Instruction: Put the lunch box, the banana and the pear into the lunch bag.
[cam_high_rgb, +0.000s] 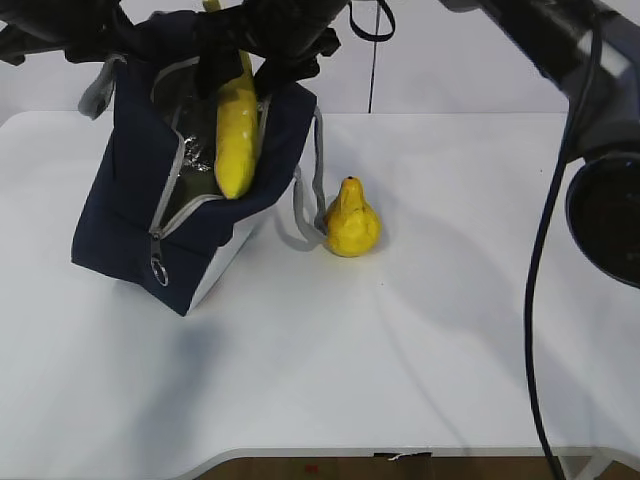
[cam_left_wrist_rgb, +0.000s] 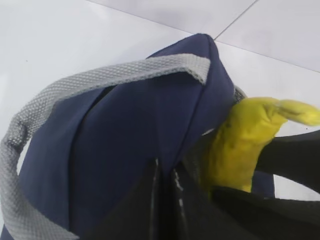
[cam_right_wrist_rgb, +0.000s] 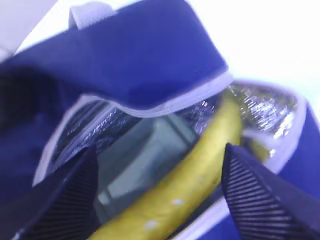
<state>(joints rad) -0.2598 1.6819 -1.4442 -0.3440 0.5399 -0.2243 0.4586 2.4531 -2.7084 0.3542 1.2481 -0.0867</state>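
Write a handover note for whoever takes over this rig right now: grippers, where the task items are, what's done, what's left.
Left gripper: shut on the lunch bag fabric at its top edge, holding it up and tilted.
Right gripper: jaws wide open on either side of the banana, not clamping it.
The banana stands partly in the open bag, its top end poking out.
Lunch box: appears to lie inside, on the bag's bottom.
Pear: on the table, beside the bag's handle.
Done: lunch box in. Left: settle the banana, load the pear.
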